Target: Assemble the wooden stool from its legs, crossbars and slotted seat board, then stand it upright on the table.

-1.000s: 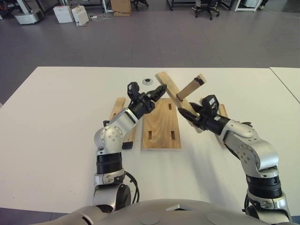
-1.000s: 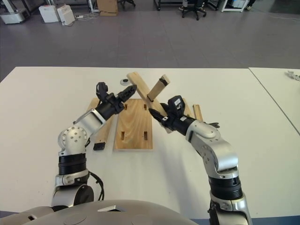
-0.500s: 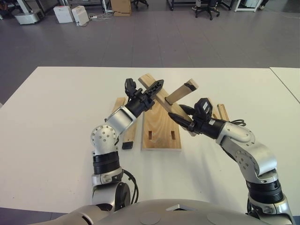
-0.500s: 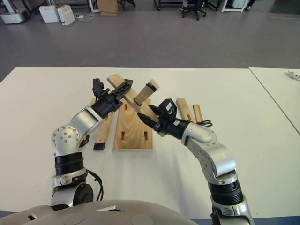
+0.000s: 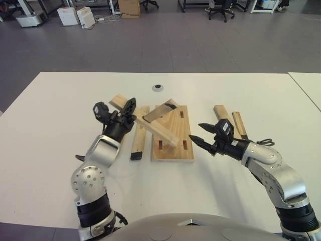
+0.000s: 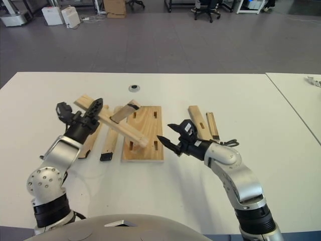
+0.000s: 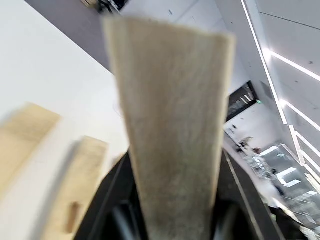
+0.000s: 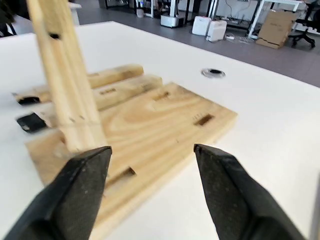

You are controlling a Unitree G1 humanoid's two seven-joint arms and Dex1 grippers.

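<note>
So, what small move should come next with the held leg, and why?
Probably tilt the leg upright and ease its lower end into a near slot of the seat board: the left pincer grips its top, the end seems to rest beside that slot, the right pincer hovers open.

Head stereo fwd/down over table (image 5: 50, 125); R wrist cam shares seat board (image 8: 150, 125).

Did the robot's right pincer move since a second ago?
Yes. The right pincer shifted only a little: earlier it was near the seat board's right edge, now it hangs part open still near that edge.
</note>
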